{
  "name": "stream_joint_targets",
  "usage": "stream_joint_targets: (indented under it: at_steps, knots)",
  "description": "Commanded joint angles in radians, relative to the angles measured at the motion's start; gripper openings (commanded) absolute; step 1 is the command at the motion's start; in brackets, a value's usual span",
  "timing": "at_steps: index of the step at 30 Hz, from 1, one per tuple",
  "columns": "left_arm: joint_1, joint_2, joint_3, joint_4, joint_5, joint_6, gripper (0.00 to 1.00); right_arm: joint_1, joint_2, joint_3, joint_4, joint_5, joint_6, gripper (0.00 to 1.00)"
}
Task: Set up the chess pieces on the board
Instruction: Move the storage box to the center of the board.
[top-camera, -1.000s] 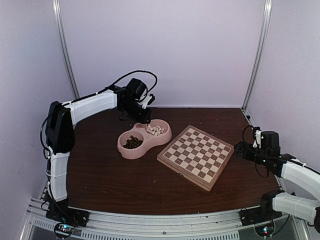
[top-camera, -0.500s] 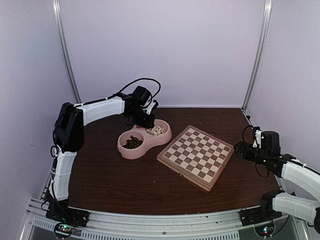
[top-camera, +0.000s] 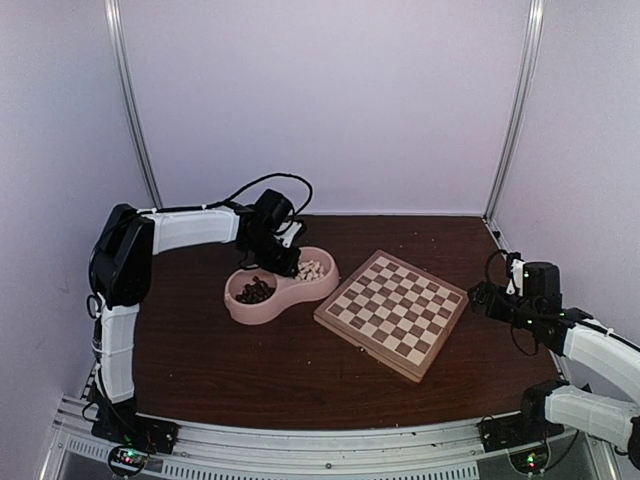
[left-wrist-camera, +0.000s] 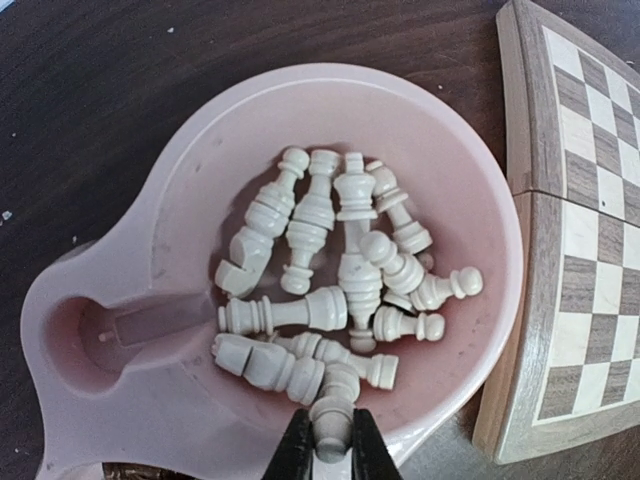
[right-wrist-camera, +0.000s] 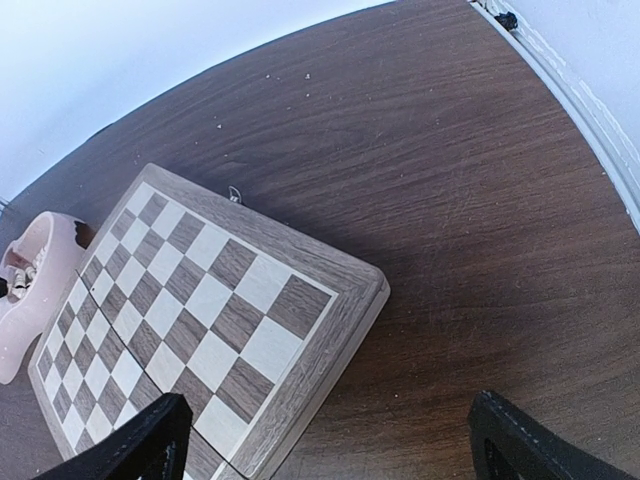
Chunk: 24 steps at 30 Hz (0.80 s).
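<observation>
Lowered since before, the left end effector (left-wrist-camera: 330, 447) pinches one cream-white turned chess piece (left-wrist-camera: 332, 428) in the pink double-bowl dish (left-wrist-camera: 190, 150) left of the checkered wooden board (top-camera: 392, 312), ready to lift it, while the right end effector (top-camera: 487, 299) waits open.

Cream chessmen (left-wrist-camera: 345, 290), pink dish (left-wrist-camera: 200, 170), tan-and-brown checkered board (right-wrist-camera: 200, 300).

A robotics lab cell: plain white walls (top-camera: 330, 100), aluminium frame posts (top-camera: 134, 110), a base rail (top-camera: 330, 450) (robot arms (top-camera: 185, 228) bolted on).
</observation>
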Motion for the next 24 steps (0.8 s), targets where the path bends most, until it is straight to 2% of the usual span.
stream_joint_targets:
  at_steps: [1, 14, 24]
  knots:
    - [-0.006, -0.07, -0.052, 0.035, 0.04, -0.031, 0.1, 0.001, -0.01, 0.002, 0.02, -0.009, -0.006, 1.0]
    - [-0.013, -0.182, -0.216, 0.036, 0.069, -0.068, 0.11, 0.001, -0.028, -0.006, 0.02, -0.01, -0.006, 1.0]
    - [-0.014, -0.239, -0.231, 0.035, 0.092, -0.063, 0.12, 0.001, -0.012, -0.003, 0.026, -0.01, -0.006, 1.0]
